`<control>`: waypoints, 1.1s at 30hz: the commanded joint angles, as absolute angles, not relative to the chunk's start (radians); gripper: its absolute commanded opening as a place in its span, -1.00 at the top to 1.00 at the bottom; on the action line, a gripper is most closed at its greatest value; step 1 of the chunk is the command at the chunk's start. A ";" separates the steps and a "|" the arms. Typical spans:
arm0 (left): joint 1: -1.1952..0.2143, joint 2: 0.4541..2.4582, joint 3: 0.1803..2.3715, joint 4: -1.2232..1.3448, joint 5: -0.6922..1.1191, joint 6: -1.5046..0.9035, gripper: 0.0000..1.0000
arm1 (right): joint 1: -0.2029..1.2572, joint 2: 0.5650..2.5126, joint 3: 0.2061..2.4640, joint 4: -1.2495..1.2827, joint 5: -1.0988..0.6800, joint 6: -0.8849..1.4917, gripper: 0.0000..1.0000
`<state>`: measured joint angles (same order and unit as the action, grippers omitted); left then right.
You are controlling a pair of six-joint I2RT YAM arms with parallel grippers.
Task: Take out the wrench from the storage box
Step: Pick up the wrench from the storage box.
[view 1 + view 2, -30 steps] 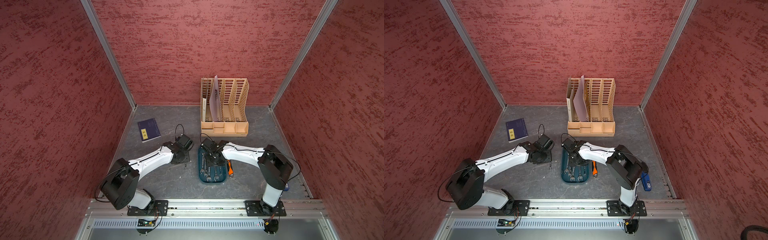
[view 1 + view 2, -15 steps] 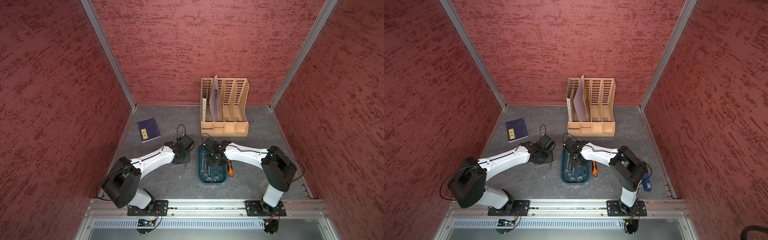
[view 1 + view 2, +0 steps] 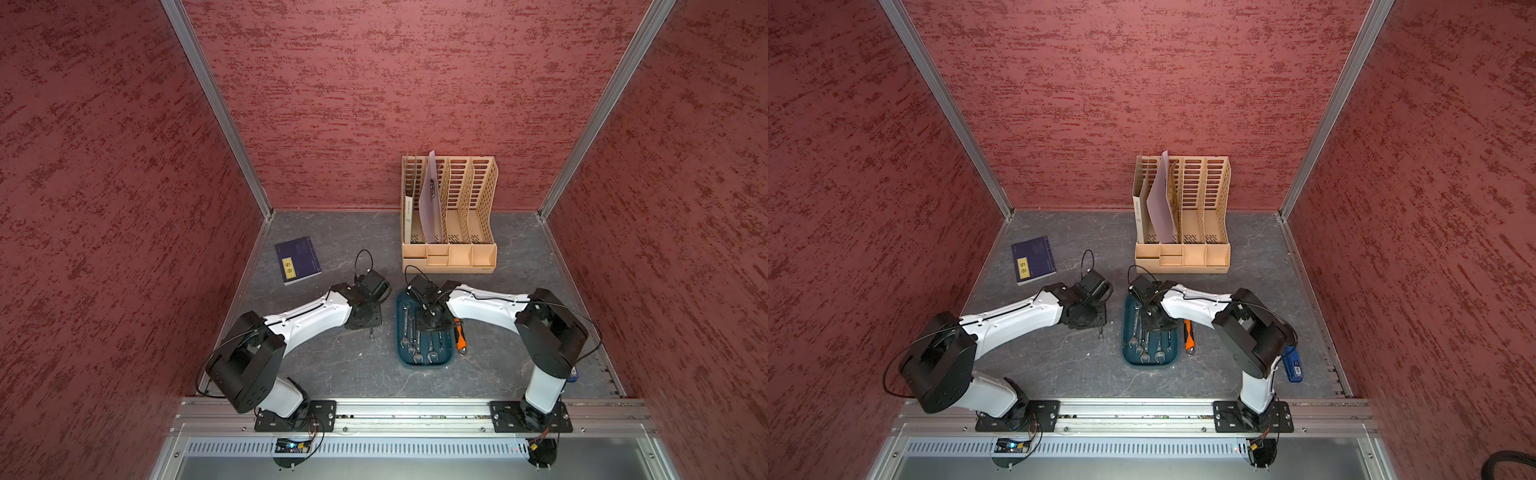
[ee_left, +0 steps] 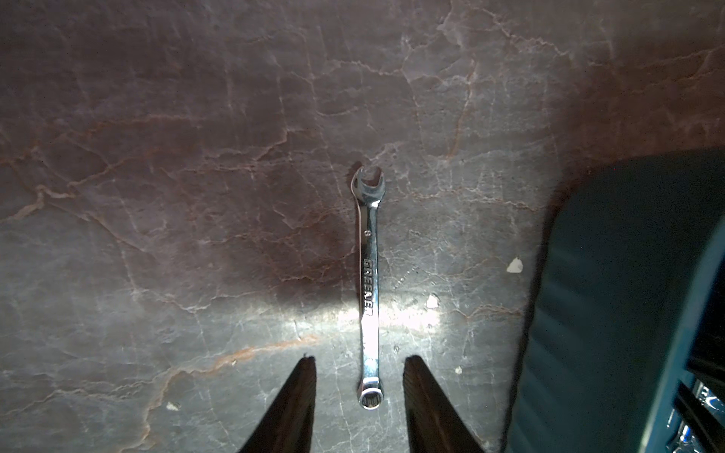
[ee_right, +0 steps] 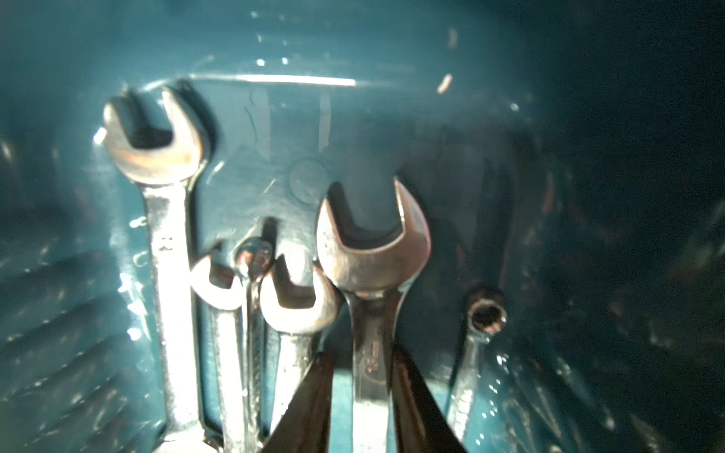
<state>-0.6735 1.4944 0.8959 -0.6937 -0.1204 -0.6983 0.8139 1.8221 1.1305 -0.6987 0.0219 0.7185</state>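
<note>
The storage box (image 3: 424,363) is a shallow teal tray right of the table's middle, seen in both top views (image 3: 1148,363), with several steel wrenches inside. My right gripper (image 5: 363,355) is down in it, open. Its jaws stand narrowly either side of the shaft of the largest wrench (image 5: 372,251); one finger touches the shaft and a sliver of teal shows by the other. A small wrench (image 4: 369,274) lies on the table left of the box (image 4: 608,294). My left gripper (image 4: 359,359) is open over its ring end, not touching it.
A tan slotted file organizer (image 3: 449,216) stands at the back wall. A purple notebook (image 3: 297,259) lies at the back left. An orange-handled knife (image 3: 459,338) lies against the box's right side. A blue object (image 3: 1293,365) sits behind my right arm's base. Red walls enclose three sides.
My right gripper's jaws have narrowed around the large wrench's shaft inside the box. The left arm and the small wrench on the table have not moved.
</note>
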 commanded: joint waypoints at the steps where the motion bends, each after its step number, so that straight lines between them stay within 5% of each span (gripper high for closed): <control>1: -0.680 1.505 0.913 -0.683 -0.127 -0.693 0.20 | 0.805 1.904 1.097 -0.681 -0.021 0.717 0.53; 33: -0.681 1.496 0.917 -0.706 -0.140 -0.693 0.18 | 0.737 1.512 1.247 -0.922 0.060 0.621 0.67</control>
<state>-0.6754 1.5009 0.8959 -0.6964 -0.1219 -0.6987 0.7631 1.5635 1.2182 -0.8650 0.0288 0.6506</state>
